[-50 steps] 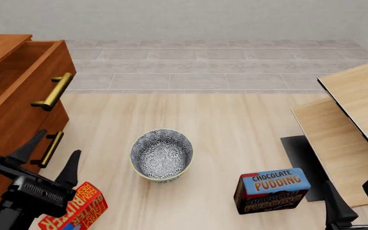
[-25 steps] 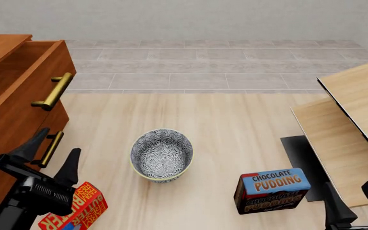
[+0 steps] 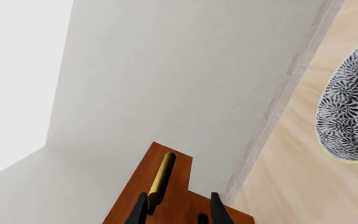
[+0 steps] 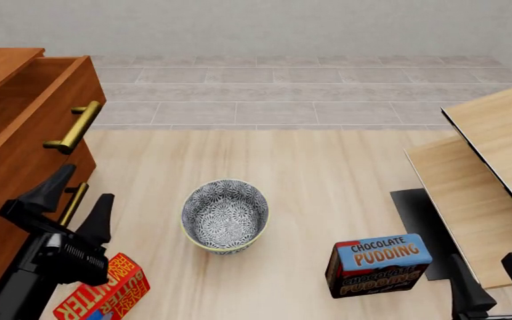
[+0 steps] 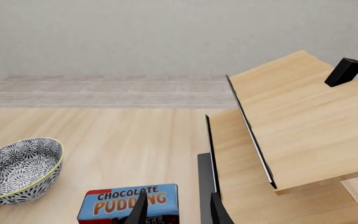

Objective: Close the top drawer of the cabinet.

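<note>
The cabinet [image 4: 11,180] stands at the left, reddish-brown wood. Its top drawer [image 4: 38,113] is pulled out, with a brass bar handle [image 4: 74,127]. A lower drawer's brass handle [image 4: 71,203] sits beneath it. My left gripper [image 4: 74,202] is open and empty in front of the cabinet, around the lower handle's height and below the top drawer. In the left wrist view its fingertips [image 3: 215,210] frame a brass handle [image 3: 161,179] on a wood panel [image 3: 175,200]. My right gripper [image 4: 495,280] is open and empty at the near right, far from the cabinet.
A patterned bowl [image 4: 225,215] sits mid-table. A Chocolate Pudding box [image 4: 378,263] stands near my right gripper and shows in the right wrist view [image 5: 129,203]. A red box [image 4: 105,293] lies by my left arm. Pale light-wood boards [image 4: 487,167] fill the right side.
My left gripper has moved slightly forward and up toward the cabinet front. My right gripper has dropped a little lower in view. The drawer has not moved.
</note>
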